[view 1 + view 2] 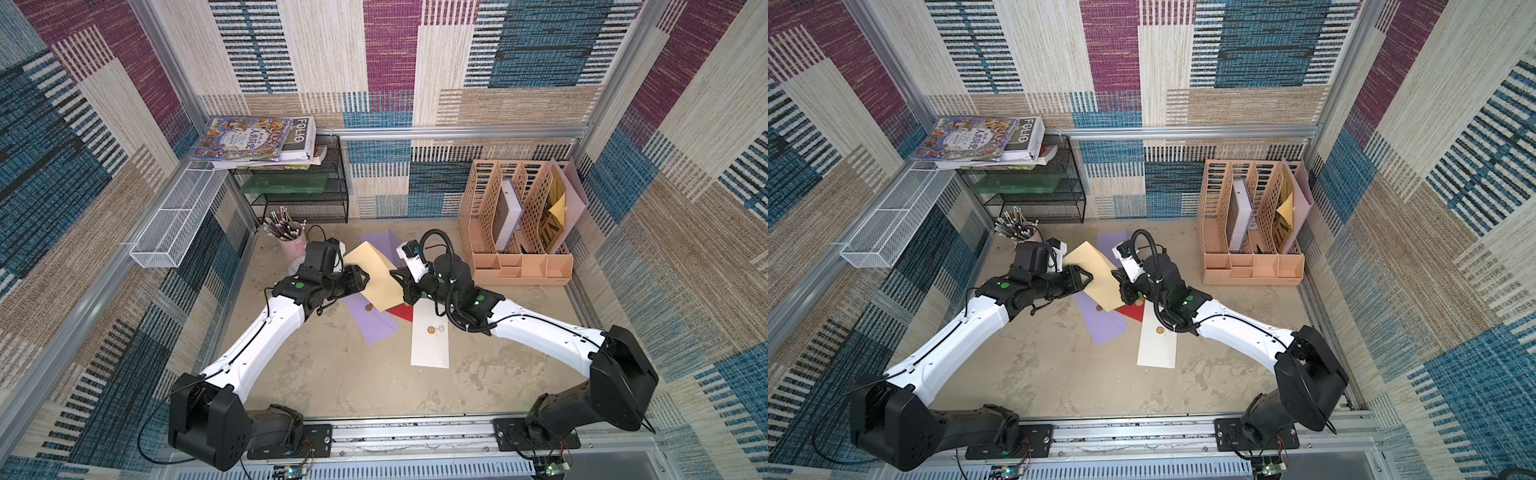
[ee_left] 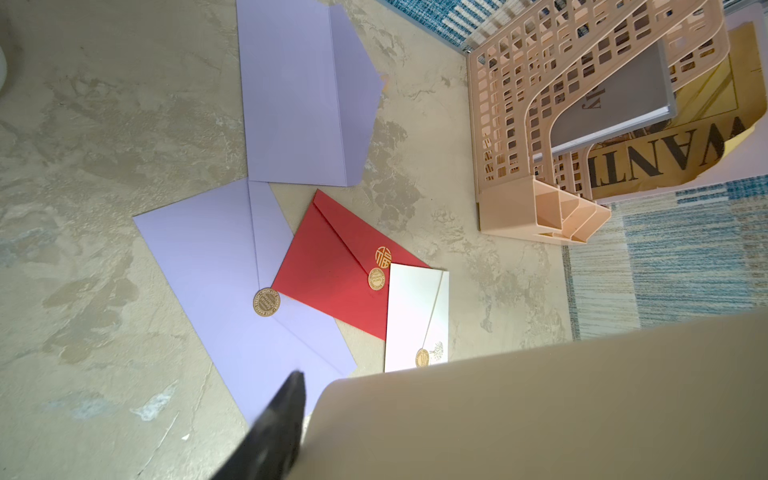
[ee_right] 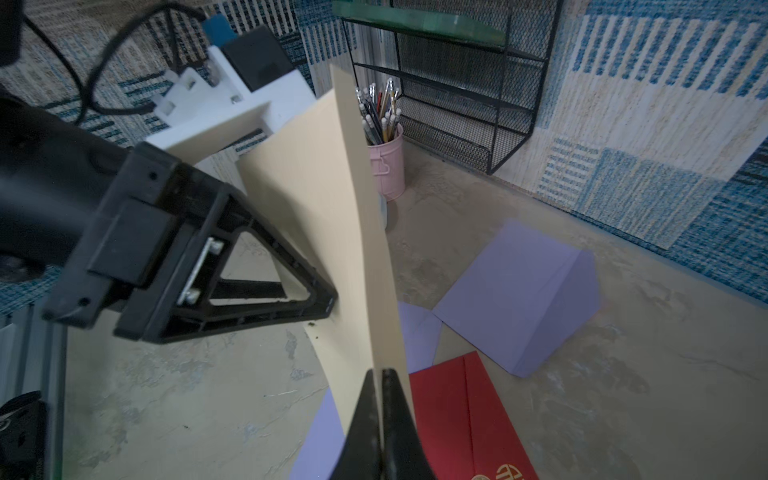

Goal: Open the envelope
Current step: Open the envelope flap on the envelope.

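A tan envelope point(image 1: 374, 270) point(image 1: 1096, 278) hangs above the table between my two arms, standing on edge. My right gripper point(image 3: 380, 374) point(image 1: 397, 276) is shut on one of its edges, the paper pinched between the black fingertips. My left gripper point(image 1: 360, 277) point(image 1: 1084, 277) is at the opposite edge with its jaws apart. One left finger point(image 2: 291, 407) stands clear beside the sheet point(image 2: 540, 415); the other is hidden behind it. In the right wrist view a left finger point(image 3: 307, 297) lies against the tan face point(image 3: 324, 187). I see a flap but no seal on it.
Beneath lie a sealed purple envelope point(image 2: 216, 257), a red one point(image 2: 332, 270), a white one point(image 1: 430, 336) and an opened purple one point(image 2: 299, 91). A peach file organiser point(image 1: 515, 232) stands back right; a pink pencil cup point(image 1: 291, 245) and a black mesh rack point(image 1: 299, 187) stand back left.
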Tool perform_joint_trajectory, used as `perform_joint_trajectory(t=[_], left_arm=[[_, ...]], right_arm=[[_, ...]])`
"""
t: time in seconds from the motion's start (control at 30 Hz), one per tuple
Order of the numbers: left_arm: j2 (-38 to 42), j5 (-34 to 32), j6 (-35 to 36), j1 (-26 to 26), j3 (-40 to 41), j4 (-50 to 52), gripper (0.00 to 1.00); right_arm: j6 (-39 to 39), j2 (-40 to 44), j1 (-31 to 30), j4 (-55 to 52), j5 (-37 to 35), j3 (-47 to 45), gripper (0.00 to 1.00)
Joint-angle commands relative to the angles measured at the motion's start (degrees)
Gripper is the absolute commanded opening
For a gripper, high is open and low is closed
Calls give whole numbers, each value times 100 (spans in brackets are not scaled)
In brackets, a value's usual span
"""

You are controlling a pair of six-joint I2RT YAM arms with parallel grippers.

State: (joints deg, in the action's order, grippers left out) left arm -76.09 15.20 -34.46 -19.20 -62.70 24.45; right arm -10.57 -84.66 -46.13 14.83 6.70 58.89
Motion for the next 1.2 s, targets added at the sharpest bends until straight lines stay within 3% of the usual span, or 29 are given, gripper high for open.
perform_joint_trajectory(t=[0.0,0.4,0.6,0.93,1.17], left_arm=[[-51,-44,79,38,-67,-95,58],[-222,133,-52,127,-109,-337,62],[-272,327,-143,132,-129,-483,62],[-258,328,-185,127,-102,-520,62],[373,-509,-31,145,50,-396,63]], right_arm=[[-398,87,7,205,836,-58,0],[-1559,160,171,1110,2490,-435,0],[-2096,-155,196,1820,2891,-519,0],[-2437,-503,189,2212,2902,-380,0],[-2242,-125,472,1601,2593,-628,0]])
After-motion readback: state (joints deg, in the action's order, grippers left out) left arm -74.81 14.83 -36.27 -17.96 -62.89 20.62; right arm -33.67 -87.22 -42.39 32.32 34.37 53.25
